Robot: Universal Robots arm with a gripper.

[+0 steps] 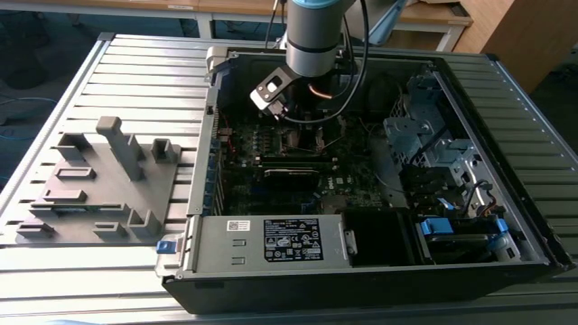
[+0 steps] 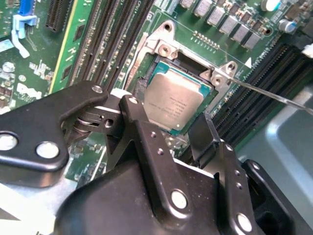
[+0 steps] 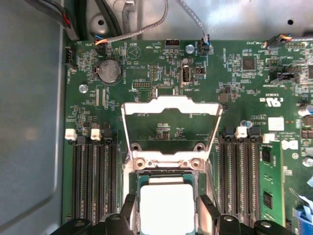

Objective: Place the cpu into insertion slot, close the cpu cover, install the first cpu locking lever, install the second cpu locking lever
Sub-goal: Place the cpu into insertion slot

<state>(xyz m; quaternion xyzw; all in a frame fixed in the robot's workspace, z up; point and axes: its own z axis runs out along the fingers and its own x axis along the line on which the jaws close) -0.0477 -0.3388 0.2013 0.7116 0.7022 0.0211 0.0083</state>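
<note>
One flat square dull-silver cpu (image 2: 173, 102)

cpu (image 3: 166, 208) edge cut off, insertion slot (image 2: 185, 60) partly behind jaws

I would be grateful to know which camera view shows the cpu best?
The second wrist view: the cpu lies in the insertion slot with its grey metal top and edges plain. The first wrist view shows the cpu glared white and cut by the picture's edge. In the exterior view the arm stands over that spot.
</note>
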